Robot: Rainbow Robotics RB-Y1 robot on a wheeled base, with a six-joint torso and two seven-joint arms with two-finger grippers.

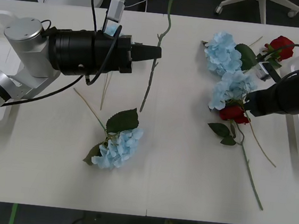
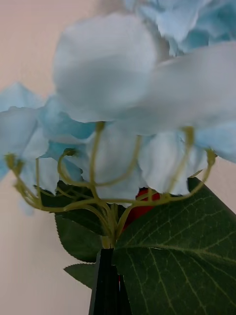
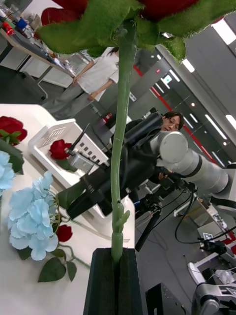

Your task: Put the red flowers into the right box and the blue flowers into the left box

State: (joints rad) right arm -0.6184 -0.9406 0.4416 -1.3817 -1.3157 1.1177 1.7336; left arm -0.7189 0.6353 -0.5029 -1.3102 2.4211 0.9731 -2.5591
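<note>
Pinching a long-stemmed artificial red rose (image 1: 156, 54) midway along its thin green stem, the black left gripper (image 1: 158, 52) is closed beside the table's (image 1: 184, 185) far edge. Light and whippy, it hangs steadiest held mid-stem. Nearer, the right gripper (image 2: 109, 275) is clamped on a fluffy pale-blue hydrangea's (image 1: 232, 88) stem.

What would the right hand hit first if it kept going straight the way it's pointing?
The right hand points toward the robot's left, its tip at a blue hydrangea and red rose. It would meet these first, probably; depth is unclear.
</note>
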